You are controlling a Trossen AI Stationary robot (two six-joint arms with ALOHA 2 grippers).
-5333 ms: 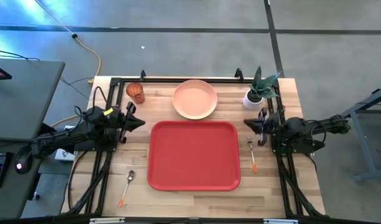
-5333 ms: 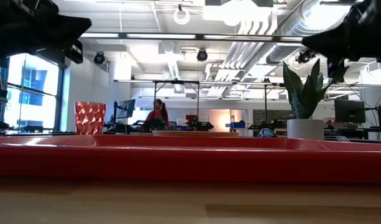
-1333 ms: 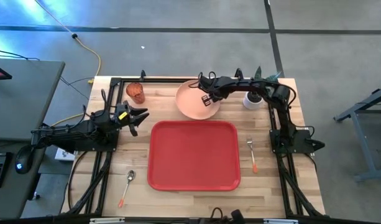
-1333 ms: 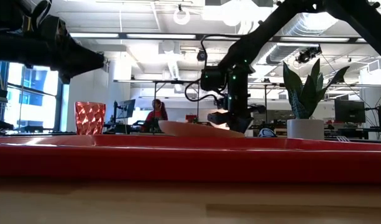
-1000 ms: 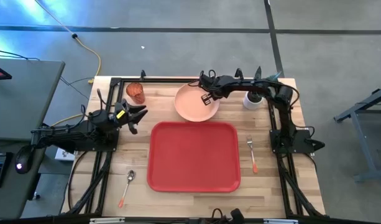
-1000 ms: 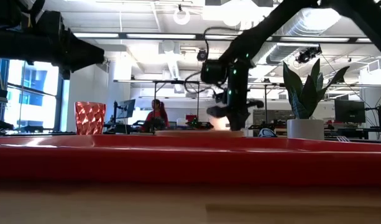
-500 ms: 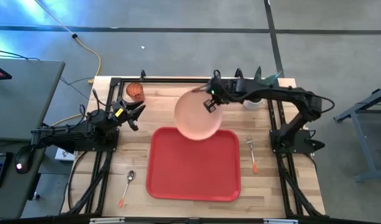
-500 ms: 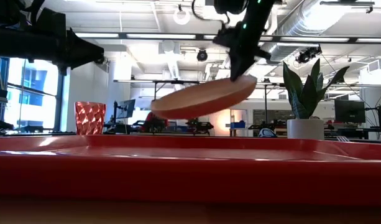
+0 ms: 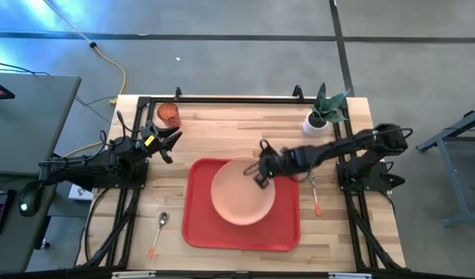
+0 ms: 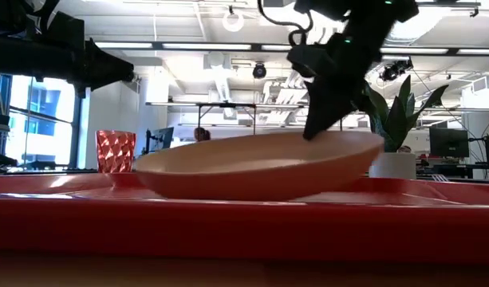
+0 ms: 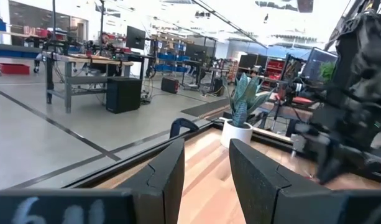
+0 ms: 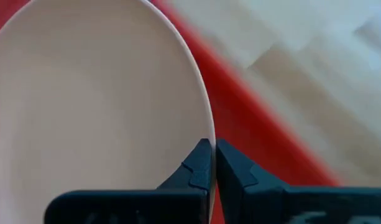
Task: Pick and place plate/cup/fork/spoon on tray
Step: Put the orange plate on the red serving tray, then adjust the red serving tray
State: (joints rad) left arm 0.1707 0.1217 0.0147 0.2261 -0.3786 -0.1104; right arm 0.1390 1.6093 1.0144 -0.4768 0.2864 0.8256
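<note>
The peach-pink plate point(image 9: 241, 198) is low over the middle of the red tray point(image 9: 202, 225). It is tilted, with its right side higher, as the low view point(image 10: 252, 163) shows. My right gripper point(image 9: 260, 174) is shut on the plate's rim. My left gripper point(image 9: 169, 143) is open and empty at the table's left, near the red-orange cup point(image 9: 169, 115), which stands on the far left of the table. The spoon point(image 9: 158, 231) lies left of the tray, the fork point(image 9: 314, 194) right of it. My right gripper pinches the plate's rim point(image 12: 206, 132) between its two fingers, on the plate's far right side point(image 9: 256, 180). The fingers point(image 10: 328, 112) slant down from the table's right. The plate tilts down away from the hold. The tray's near rim hides whether its underside touches the tray.
A white pot with a green plant point(image 9: 318, 116) stands at the far right of the table; it also shows in the left wrist view point(image 11: 240, 118). Dark frame rails run along the table's left, right and far edges.
My right gripper has lifted the plate off the far part of the table. It has carried the plate toward the near edge and down over the tray. The plate hung tilted above the tray's far edge and now sits low over the tray's middle.
</note>
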